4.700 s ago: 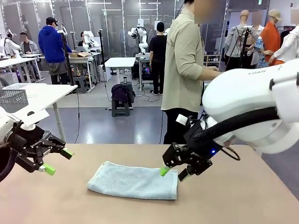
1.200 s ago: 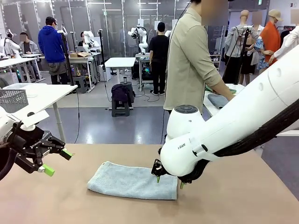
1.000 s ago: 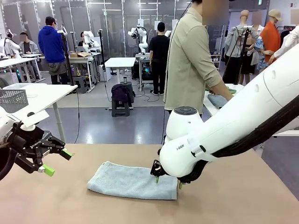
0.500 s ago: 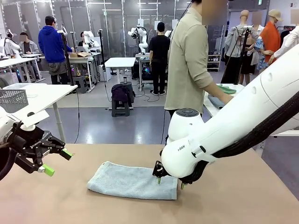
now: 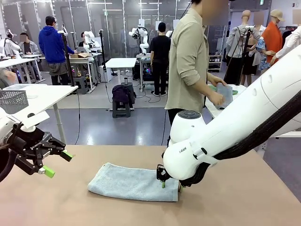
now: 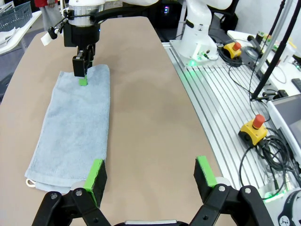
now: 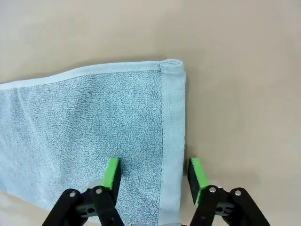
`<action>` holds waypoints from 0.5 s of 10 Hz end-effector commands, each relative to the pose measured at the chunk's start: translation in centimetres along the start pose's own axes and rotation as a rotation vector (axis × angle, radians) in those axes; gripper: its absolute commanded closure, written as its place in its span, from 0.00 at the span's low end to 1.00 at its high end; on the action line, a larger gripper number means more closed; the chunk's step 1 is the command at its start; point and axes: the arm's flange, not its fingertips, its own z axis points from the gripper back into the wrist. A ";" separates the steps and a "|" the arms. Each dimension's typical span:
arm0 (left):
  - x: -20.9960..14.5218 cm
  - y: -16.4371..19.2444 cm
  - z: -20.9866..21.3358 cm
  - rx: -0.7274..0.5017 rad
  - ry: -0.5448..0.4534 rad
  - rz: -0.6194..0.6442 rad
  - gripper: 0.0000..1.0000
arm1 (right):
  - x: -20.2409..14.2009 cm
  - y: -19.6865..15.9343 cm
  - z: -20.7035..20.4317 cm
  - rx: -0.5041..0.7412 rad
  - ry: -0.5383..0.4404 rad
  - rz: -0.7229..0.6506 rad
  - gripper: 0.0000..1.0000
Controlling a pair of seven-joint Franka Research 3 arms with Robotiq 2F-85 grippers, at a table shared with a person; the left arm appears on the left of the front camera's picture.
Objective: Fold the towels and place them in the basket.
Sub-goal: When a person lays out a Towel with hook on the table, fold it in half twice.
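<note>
Towel (image 5: 131, 182): light blue-grey terry, flat on mid-worktop (image 5: 244, 202), long axis L–R. Two layers show at its L end. Bare tan worktop on all sides, w/ most clear room to the R and toward the near edge. Long edges straight. Short R end has a flat woven hem (image 7: 172, 122), far corner slightly rolled. Pile looped and matte; worktop smooth.

Right hand (image 5: 171, 186) points down at towel's R end, jaws part-spread astride the hem. One green pad (image 7: 112, 172) is over the terry, the other over bare worktop just beside the edge. Nothing pinched.

Left hand (image 5: 58, 163) hangs above worktop's L side, well apart from towel, jaws spread wide, empty.

Person (image 5: 190, 61) at far side holds a blue-grey cloth (image 5: 225, 94).
</note>
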 end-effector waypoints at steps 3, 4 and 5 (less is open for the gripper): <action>-0.1 -0.2 0.2 -0.009 0.004 -0.018 0.06 | 0.1 0.1 -0.8 0.005 -0.036 -0.008 0.46; -0.1 -0.2 0.2 -0.009 0.004 -0.018 0.06 | 0.2 0.1 -0.9 -0.035 -0.039 -0.013 0.46; -0.1 -0.2 0.2 -0.009 0.004 -0.018 0.06 | 0.2 0.0 -1.0 -0.035 -0.033 -0.012 0.51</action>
